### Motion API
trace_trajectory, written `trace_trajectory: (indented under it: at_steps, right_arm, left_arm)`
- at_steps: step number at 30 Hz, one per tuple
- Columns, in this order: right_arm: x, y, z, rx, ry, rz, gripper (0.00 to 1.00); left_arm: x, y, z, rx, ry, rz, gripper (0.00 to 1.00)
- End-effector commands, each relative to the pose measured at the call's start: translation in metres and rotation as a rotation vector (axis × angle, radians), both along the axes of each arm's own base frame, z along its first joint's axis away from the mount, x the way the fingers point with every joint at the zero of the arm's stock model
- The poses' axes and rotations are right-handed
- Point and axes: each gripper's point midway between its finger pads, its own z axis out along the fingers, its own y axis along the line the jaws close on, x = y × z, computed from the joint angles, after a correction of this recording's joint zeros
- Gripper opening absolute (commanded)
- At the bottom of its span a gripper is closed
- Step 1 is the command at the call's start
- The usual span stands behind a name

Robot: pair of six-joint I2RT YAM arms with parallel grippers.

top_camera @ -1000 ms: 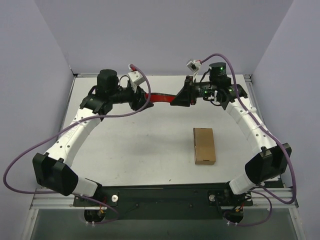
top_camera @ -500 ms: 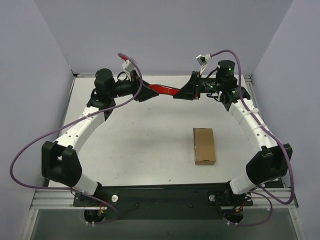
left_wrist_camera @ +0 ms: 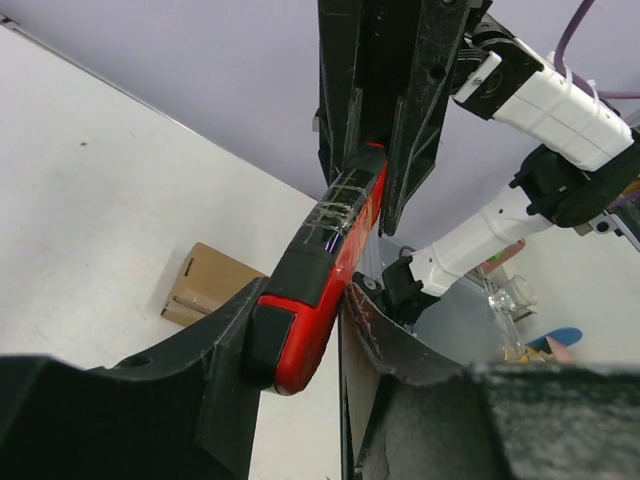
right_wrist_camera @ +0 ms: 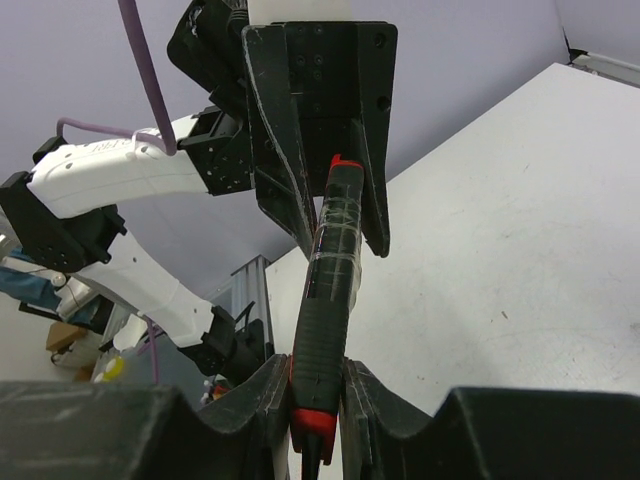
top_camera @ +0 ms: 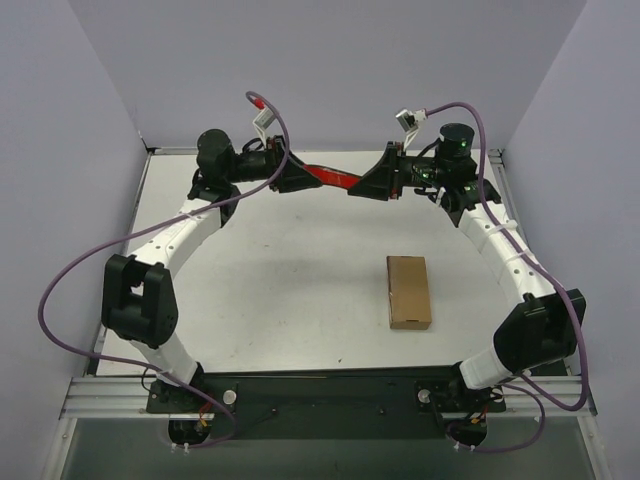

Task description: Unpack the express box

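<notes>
The express box (top_camera: 408, 291) is a flat brown cardboard box. It lies closed on the white table right of centre, apart from both grippers, and also shows in the left wrist view (left_wrist_camera: 205, 285). A red-and-black utility knife (top_camera: 333, 177) hangs in the air over the table's far edge, held at both ends. My left gripper (top_camera: 300, 175) is shut on its red end (left_wrist_camera: 325, 260). My right gripper (top_camera: 368, 187) is shut on its black ribbed end (right_wrist_camera: 330, 290). The two grippers face each other, well above the table.
The white table (top_camera: 280, 290) is bounded by purple walls at the left, back and right. A metal rail (top_camera: 320, 392) carries the arm bases at the near edge. Purple cables (top_camera: 60, 290) loop beside both arms.
Both grippers have lifted the knife higher and towards the back wall. The left arm's elbow has swung up and in. The box has not moved.
</notes>
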Motion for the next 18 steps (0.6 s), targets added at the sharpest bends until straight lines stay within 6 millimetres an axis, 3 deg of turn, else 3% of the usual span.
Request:
trace_trajectory:
  at_steps: [1, 6, 12, 16, 18]
  right_arm:
    - [0.022, 0.009, -0.008, -0.019, -0.069, -0.082, 0.00]
    - [0.028, 0.008, -0.031, -0.051, -0.020, -0.080, 0.01]
    - [0.027, 0.006, -0.049, -0.071, 0.021, -0.063, 0.01]
    - [0.027, 0.010, -0.050, -0.056, 0.034, -0.055, 0.02]
    - [0.027, 0.013, -0.050, -0.055, 0.032, -0.048, 0.02]
  left_arm:
    - [-0.049, -0.012, 0.047, -0.047, -0.179, -0.214, 0.00]
    - [-0.047, -0.007, 0.050, -0.037, -0.185, -0.204, 0.00]
    - [-0.053, 0.005, 0.068, -0.021, -0.261, -0.200, 0.01]
    - [-0.060, 0.007, 0.071, -0.027, -0.264, -0.185, 0.15]
    - [-0.061, 0.007, 0.068, -0.023, -0.257, -0.191, 0.15]
